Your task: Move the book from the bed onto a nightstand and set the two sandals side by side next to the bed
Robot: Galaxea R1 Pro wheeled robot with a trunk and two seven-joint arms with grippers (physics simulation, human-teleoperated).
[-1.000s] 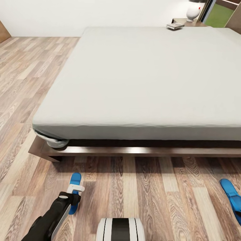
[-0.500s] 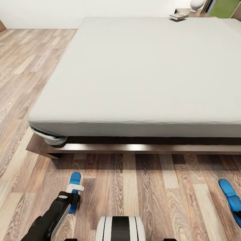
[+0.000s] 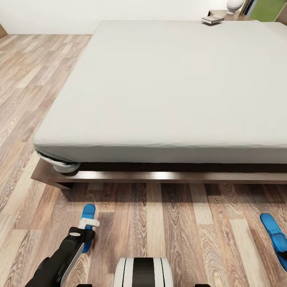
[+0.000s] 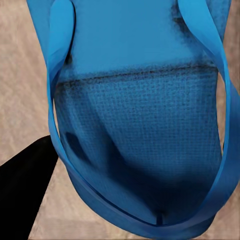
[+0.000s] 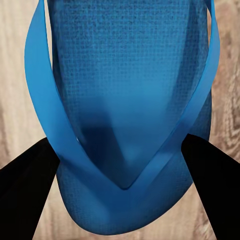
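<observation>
**A:** ok so head cam: the bed (image 3: 167, 87) takes up most of the shot, bare grey mattress, dark wood frame, plank floor (image 3: 167, 223) in front. The book (image 3: 212, 19) sits way at the far corner, right at the mattress edge by the nightstand (image 3: 223, 14); can't tell which of the two it's resting on tbh. White lamp base (image 3: 234, 5) behind it.

**B:** sandals?

**A:** both held up off the floor in the grippers, near the foot of the bed, well apart. Left sandal (image 3: 87, 223) is in the left gripper (image 3: 90, 224), right sandal (image 3: 276, 236) is at the right edge of the frame, cut off.

**B:** wrist cams add anything?

**A:** yeah, stuff the head cam can't give. Left wrist: blue footbed and straps up close, one dark finger (image 4: 22, 192) just beside the sole's edge. Right wrist: the other sandal's V strap, with dark fingers (image 5: 25, 192) on both sides of the sole, so the right gripper (image 5: 120, 195) is spread wide around it. It's holding the sandal.

**B:** left one gripping?

**A:** yeah, though only one finger shows there and the head cam view is small.
</observation>
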